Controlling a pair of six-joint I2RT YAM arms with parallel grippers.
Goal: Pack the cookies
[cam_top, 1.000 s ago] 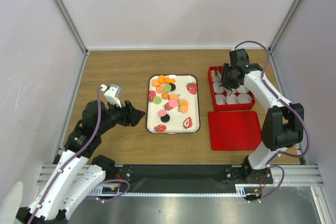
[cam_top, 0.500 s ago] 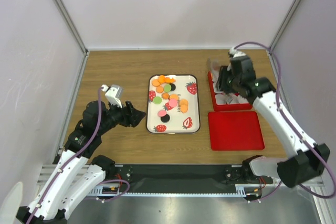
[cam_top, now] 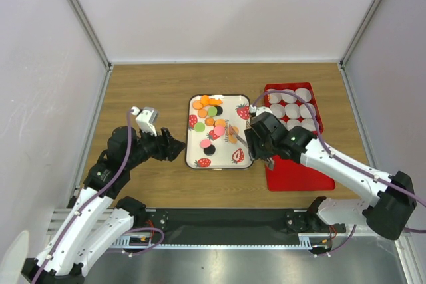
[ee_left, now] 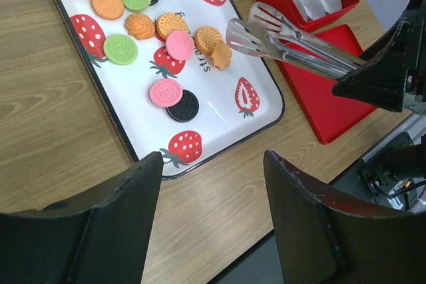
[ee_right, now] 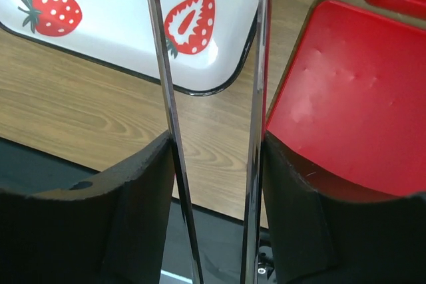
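The cookies (cam_top: 213, 120), orange, pink, green and black discs, lie on a white strawberry-print tray (cam_top: 221, 96); they also show in the left wrist view (ee_left: 166, 92). My right gripper (cam_top: 258, 139) (ee_right: 216, 139) is shut on metal tongs (cam_top: 237, 132) (ee_right: 257, 44). The tongs' arms are apart and their tips (ee_left: 247, 30) hover over the tray's right part, next to an orange cookie (ee_left: 221, 55), with nothing between them. My left gripper (cam_top: 174, 145) (ee_left: 212, 164) is open and empty over the wood just left of the tray's near corner.
A red box (cam_top: 318, 108) holding white paper cups (cam_top: 288, 98) stands at the back right. Its flat red lid (cam_top: 303, 172) (ee_right: 353, 98) lies in front of it, under my right arm. Metal frame rails run along the near edge.
My right arm has swung from over the red box down and left to the tray's right edge, carrying the tongs. The paper cups are now uncovered. The left arm has barely moved.
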